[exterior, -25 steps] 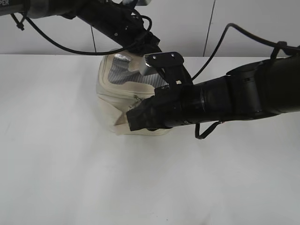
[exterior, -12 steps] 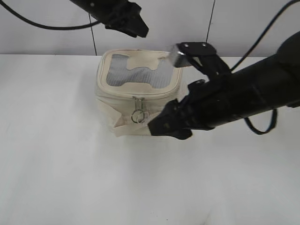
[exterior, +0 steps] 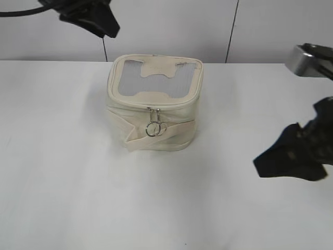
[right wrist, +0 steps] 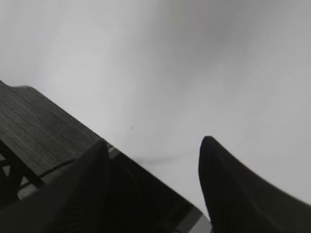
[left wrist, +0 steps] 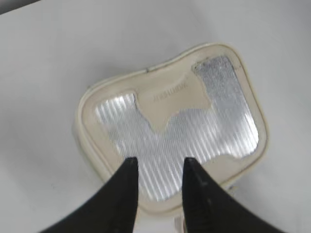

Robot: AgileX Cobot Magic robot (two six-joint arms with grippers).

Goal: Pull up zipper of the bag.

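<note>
White table (exterior: pixel 78 198) fills most of the exterior view; pale wall behind it. The bag (exterior: pixel 153 104) sits upright near the table's far edge, slightly left of centre. Cream sides, roughly bone-shaped grey mesh top panel (exterior: pixel 151 83) with cream fabric cutting in from front and back, diagonal strap band (exterior: pixel 166 136) wrapping the lower body.

Right gripper (exterior: pixel 291 159) hangs well to the right of the bag, low over the table and apart from it. In the right wrist view its two dark fingers (right wrist: pixel 233 189) stand wide apart over bare tabletop; nothing between them.

Left gripper (exterior: pixel 91 18) is up at the top left, above and behind the bag's left rear corner, not touching it. In the left wrist view the gripper (left wrist: pixel 158 167) looks down on the mesh panel, jaws a narrow gap apart with nothing gripped; the bag's rim lies lower in the view than the tips.

The zipper (exterior: pixel 151 107) runs round the top rim. Its two silver pulls (exterior: pixel 154 126) hang side by side at the middle of the front face, rings overlapping, well clear of both sets of jaws.
</note>
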